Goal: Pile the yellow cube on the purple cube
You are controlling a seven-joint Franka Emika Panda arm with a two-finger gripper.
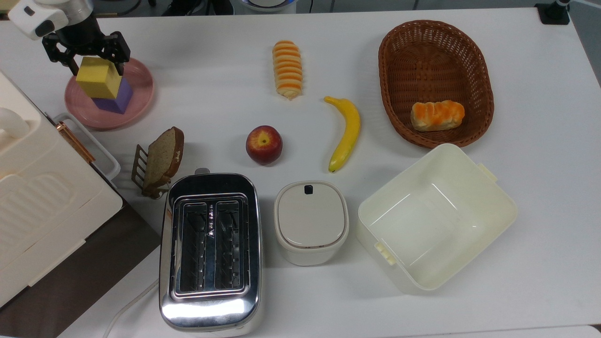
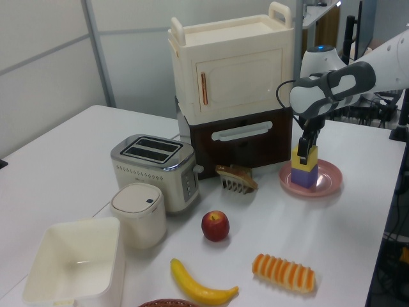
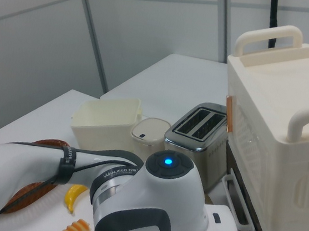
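Observation:
The yellow cube [image 1: 99,79] sits on top of the purple cube [image 1: 117,99], slightly offset toward the top view's left, both on the round pink plate [image 1: 138,89]. My gripper [image 1: 96,65] comes down from above and is open around the yellow cube, one black finger on each side of it. In the left view the gripper [image 2: 305,152] hangs over the yellow cube [image 2: 303,160], which rests on the purple cube [image 2: 305,177] on the pink plate [image 2: 327,182]. The arm's white wrist covers the gripper's upper part.
A cream cabinet [image 1: 33,188] stands just beside the plate at the top view's left. Nearby are a bread slice in a rack [image 1: 162,159], a toaster [image 1: 210,249], an apple [image 1: 264,144], a banana [image 1: 345,134], striped bread [image 1: 287,69], a basket [image 1: 436,80] and a cream box [image 1: 436,216].

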